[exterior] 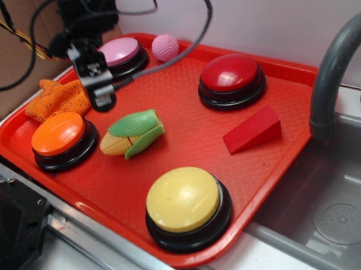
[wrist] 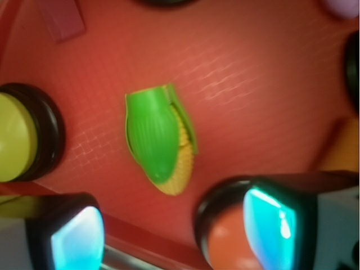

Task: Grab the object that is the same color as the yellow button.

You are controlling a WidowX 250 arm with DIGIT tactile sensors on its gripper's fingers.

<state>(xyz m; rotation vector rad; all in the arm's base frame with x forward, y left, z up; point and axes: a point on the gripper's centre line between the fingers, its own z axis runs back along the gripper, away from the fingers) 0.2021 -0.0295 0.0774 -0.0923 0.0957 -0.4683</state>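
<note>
End effector: seen from outside as a black block hanging above the tray's left side, its fingertips hard to make out there; in the wrist view two fingers stand wide apart at the bottom edge, blurred, gripping nothing. Toy corn: lies on its side on the red tray, between the orange button and the centre, just below the end effector and apart from it; green husk covers most of the yellow kernels. Yellow button: near the tray's front edge, cut off at the left in the wrist view. Also on the tray: red button, pink button partly behind the arm, pink ball, red wedge, orange cloth. Surface: white, with a grey sink and tap to the right; pale wall behind. No readable writing.
</note>
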